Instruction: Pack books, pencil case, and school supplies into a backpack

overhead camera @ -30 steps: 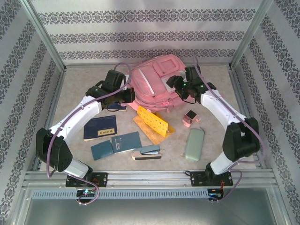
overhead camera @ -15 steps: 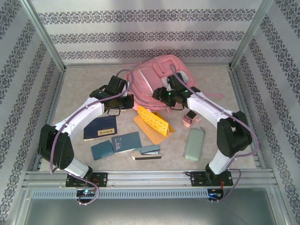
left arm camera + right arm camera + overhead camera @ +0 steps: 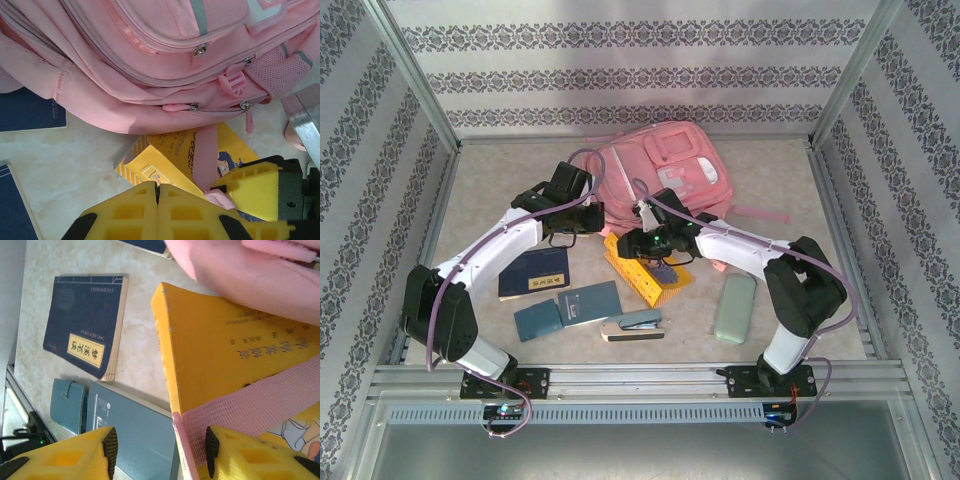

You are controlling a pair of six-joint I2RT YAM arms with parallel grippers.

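The pink backpack (image 3: 665,175) lies at the back centre. The yellow book (image 3: 642,268) rests at its front edge, with a pink strap (image 3: 245,397) draped across it. My right gripper (image 3: 640,243) hovers open astride the yellow book's (image 3: 225,347) edge and the strap; one pad touches the strap, the other is clear. My left gripper (image 3: 158,192) is shut on nothing, just left of the backpack (image 3: 150,60), near the yellow book (image 3: 160,167). A navy book (image 3: 533,272), two teal books (image 3: 590,302), the stapler (image 3: 633,325) and the pencil case (image 3: 734,308) lie in front.
A second navy book (image 3: 30,107) pokes out from under the backpack's left edge. Metal frame rails and patterned walls enclose the table. Bare tabletop lies at the left beside the navy book and at the right past the pencil case.
My right arm has swung from the backpack's right side leftward and down to the yellow book, its jaws narrowing. The left arm has shifted only slightly and stayed shut.
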